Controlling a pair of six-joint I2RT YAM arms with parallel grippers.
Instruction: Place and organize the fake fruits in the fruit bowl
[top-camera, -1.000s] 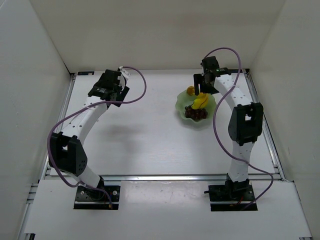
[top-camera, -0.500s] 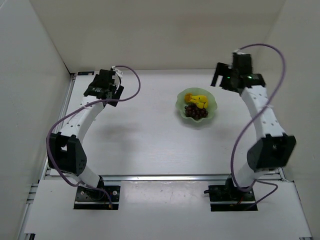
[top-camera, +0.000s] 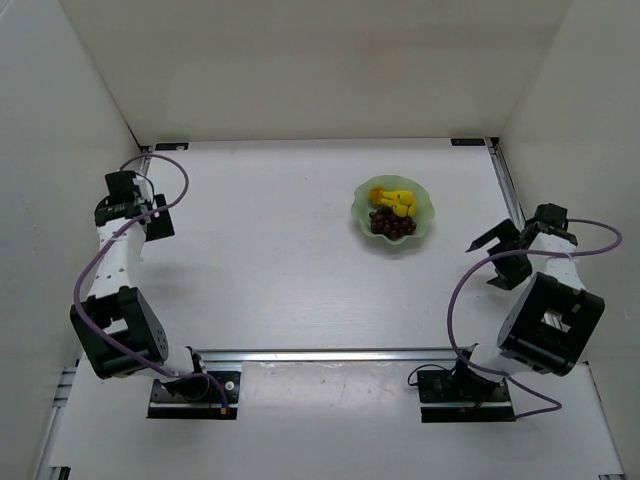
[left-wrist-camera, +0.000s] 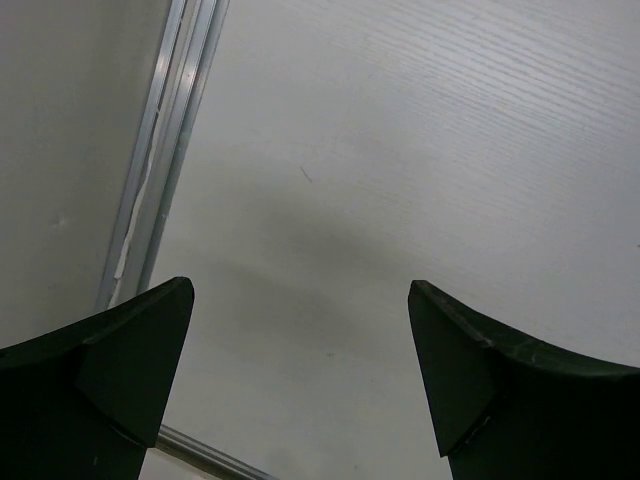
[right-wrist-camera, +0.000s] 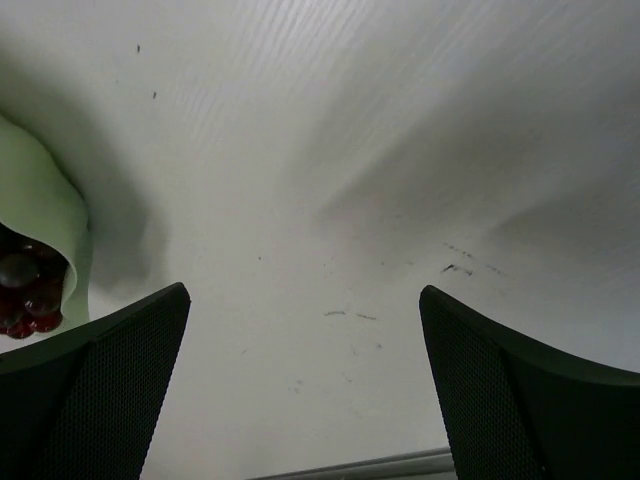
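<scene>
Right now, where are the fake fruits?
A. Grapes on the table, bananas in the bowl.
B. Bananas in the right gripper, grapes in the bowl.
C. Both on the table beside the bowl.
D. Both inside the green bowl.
D: the top view shows the bananas and grapes lying together inside the green bowl.

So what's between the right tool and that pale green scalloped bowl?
Only bare white table separates the right tool from the pale green scalloped bowl, in the top view.
</scene>
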